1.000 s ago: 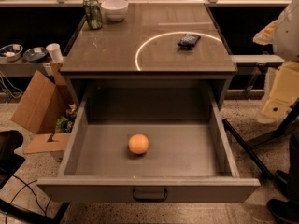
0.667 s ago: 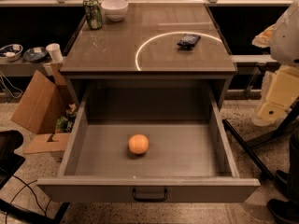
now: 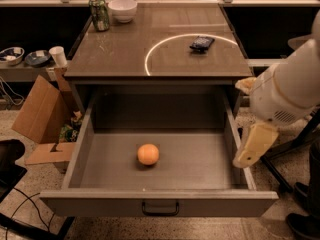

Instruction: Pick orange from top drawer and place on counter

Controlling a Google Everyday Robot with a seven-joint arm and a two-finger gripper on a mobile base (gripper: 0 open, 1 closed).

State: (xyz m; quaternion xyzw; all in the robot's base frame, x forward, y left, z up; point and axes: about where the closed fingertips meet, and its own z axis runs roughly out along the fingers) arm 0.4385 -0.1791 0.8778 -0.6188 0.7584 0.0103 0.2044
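The orange (image 3: 148, 154) lies on the floor of the open top drawer (image 3: 159, 202), a little left of its middle. The drawer is pulled fully out, with its dark handle at the front centre. The counter (image 3: 125, 51) above it bears a thin white circle arc. My gripper (image 3: 252, 146) hangs from the white arm at the right, over the drawer's right wall, well to the right of the orange and apart from it. It holds nothing that I can see.
On the counter stand a green can (image 3: 99, 13) and a white bowl (image 3: 122, 9) at the back left, and a dark flat object (image 3: 202, 43) lies inside the arc. A cardboard box (image 3: 42, 114) sits on the floor to the left of the drawer.
My arm has swung in from the right edge toward the drawer's right wall. The orange and the drawer have not moved.
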